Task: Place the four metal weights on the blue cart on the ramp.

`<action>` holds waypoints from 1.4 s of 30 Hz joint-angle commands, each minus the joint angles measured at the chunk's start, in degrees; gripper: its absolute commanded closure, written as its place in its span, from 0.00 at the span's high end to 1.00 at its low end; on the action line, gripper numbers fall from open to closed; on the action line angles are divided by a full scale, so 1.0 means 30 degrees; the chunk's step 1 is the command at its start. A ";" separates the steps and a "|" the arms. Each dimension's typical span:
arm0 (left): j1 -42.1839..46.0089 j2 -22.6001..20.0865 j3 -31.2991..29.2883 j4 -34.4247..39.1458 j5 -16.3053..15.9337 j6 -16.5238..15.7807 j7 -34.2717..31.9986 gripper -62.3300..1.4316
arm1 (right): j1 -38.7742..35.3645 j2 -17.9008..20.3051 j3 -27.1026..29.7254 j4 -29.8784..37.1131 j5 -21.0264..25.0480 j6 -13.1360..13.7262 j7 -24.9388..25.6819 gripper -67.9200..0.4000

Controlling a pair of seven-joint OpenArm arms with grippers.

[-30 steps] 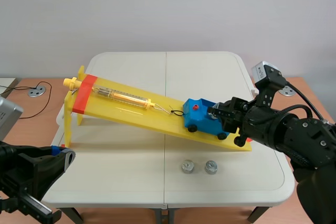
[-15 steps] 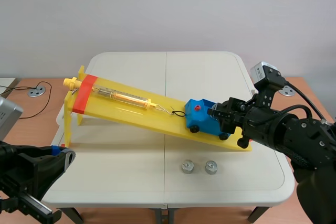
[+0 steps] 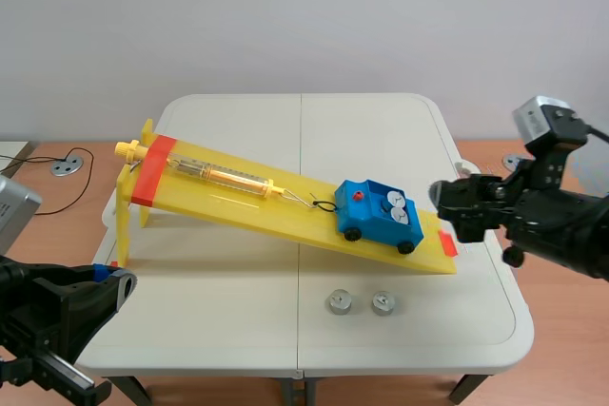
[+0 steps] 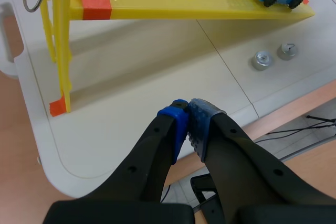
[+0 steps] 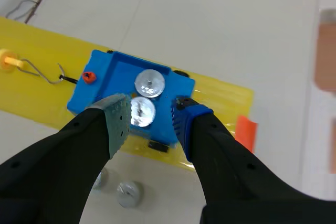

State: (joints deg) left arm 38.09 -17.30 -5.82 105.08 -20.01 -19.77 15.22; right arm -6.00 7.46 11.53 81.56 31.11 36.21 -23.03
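The blue cart (image 3: 378,215) sits low on the yellow ramp (image 3: 285,199), hooked to a spring scale. Two metal weights (image 5: 149,83) (image 5: 142,112) lie in its tray. Two more weights (image 3: 340,302) (image 3: 383,302) rest on the table in front of the ramp, also seen in the left wrist view (image 4: 261,59) (image 4: 287,51). My right gripper (image 5: 148,116) hovers partly open to the right of the cart, nothing between its fingers; in the scene view it (image 3: 455,204) is to the right of the ramp's low end. My left gripper (image 4: 188,126) is shut on nothing over the table's near-left edge.
The ramp's raised end stands on yellow legs (image 3: 127,216) at the left, with an orange band (image 3: 152,170) across it. The white folding table (image 3: 238,311) has a centre seam. A cable and a round grommet (image 3: 65,166) lie on the wooden desk at the left.
My right gripper has let go over the cart and pulled back to the right and up. Two weights now show in the cart's tray. The left arm has not moved.
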 commanded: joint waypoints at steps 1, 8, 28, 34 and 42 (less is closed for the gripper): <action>-0.0379 0.0102 -0.0277 0.0831 -0.1413 -0.0481 -0.1698 0.07 | -0.0131 0.1989 0.0619 0.3614 0.1865 0.1406 0.2412 0.31; -0.0379 0.0102 -0.0277 0.0831 -0.1413 -0.0481 -0.1698 0.07 | -0.3366 0.3956 0.0692 0.7206 0.1778 0.1406 0.2127 0.31; -0.0386 0.0102 -0.0277 0.0831 -0.1421 -0.0481 -0.1698 0.07 | -0.5391 0.3512 -0.2834 0.8138 -0.3789 0.0211 0.3315 0.31; -0.0386 0.0102 -0.0277 0.0831 -0.1421 -0.0481 -0.1698 0.07 | -0.3789 0.2142 -0.4699 0.5778 -0.5712 -0.0284 0.4029 0.31; -0.0386 0.0102 -0.0277 0.0831 -0.1421 -0.0481 -0.1698 0.07 | -0.1894 0.0772 -0.6696 0.3089 -0.7941 -0.1515 0.5078 0.31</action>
State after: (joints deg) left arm 38.06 -17.30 -5.82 105.08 -20.01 -19.77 15.22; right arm -15.64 9.17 -9.78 87.50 5.13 34.15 -16.47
